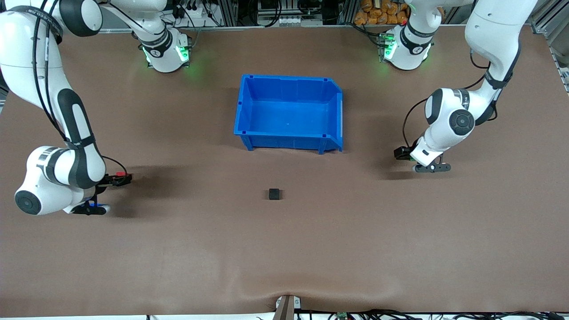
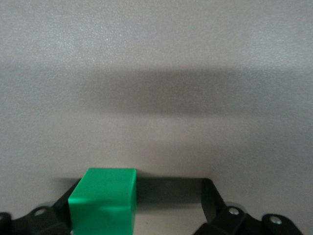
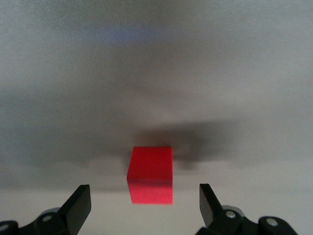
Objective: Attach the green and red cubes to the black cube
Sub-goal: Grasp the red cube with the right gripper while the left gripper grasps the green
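I count three cubes in all: one black, one green, one red. The black cube sits alone on the brown table, near the middle, nearer to the front camera than the one blue bin, which stands open-topped and well apart from it.

There are two arms and two grippers. The left gripper is low over the table toward the left arm's end, roughly level with the bin's nearer wall. In the left wrist view its fingers stand wide, and the green cube lies on the table between them, pressed up against one finger and well clear of the other. I cannot make out the green cube from the front camera; the wrist hides it there.

The right gripper is low over the table toward the right arm's end, about level with the black cube. Its fingers also stand wide apart in the right wrist view, with the red cube on the table midway between the two tips and touching neither, as far as I can judge. A small red spot beside the right wrist in the front view may be that cube, but I cannot be sure.

Neither coloured cube touches the black one.
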